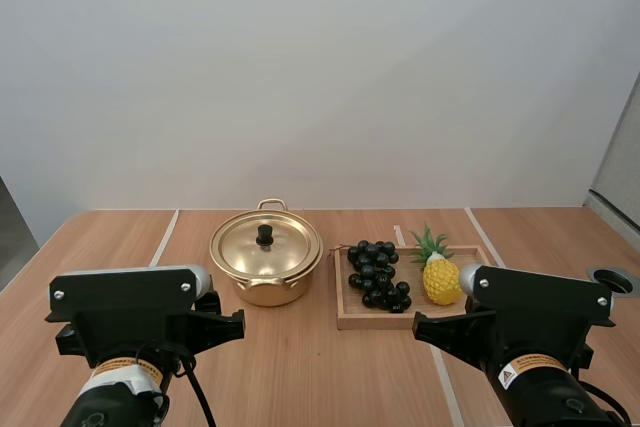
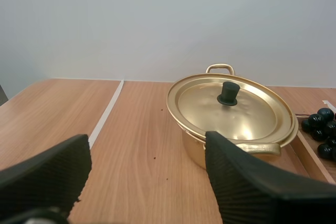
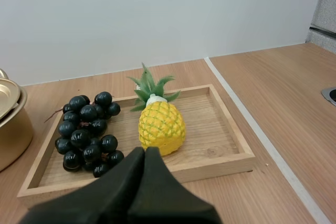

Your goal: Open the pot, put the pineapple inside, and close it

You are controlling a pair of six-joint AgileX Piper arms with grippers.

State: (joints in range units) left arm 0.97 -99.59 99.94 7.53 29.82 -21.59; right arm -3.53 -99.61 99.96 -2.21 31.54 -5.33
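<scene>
A golden pot (image 1: 265, 265) with its lid on and a black knob (image 1: 265, 236) stands at mid-table. To its right a wooden tray (image 1: 400, 323) holds a yellow pineapple (image 1: 441, 278) with green leaves, next to a bunch of dark grapes (image 1: 377, 273). My left gripper (image 2: 147, 150) is open, well above the table just short of the pot (image 2: 231, 116), with nothing between its fingers. My right gripper (image 3: 145, 155) is shut on nothing, its tip right in front of the pineapple (image 3: 160, 125) at the tray's near rim (image 3: 210, 166).
The grapes (image 3: 86, 132) lie between the pineapple and the pot (image 3: 9, 121). White tape lines (image 1: 163, 238) run across the wooden table. A round metal opening (image 1: 612, 279) sits in the table at the far right. Both arms stand at the near edge.
</scene>
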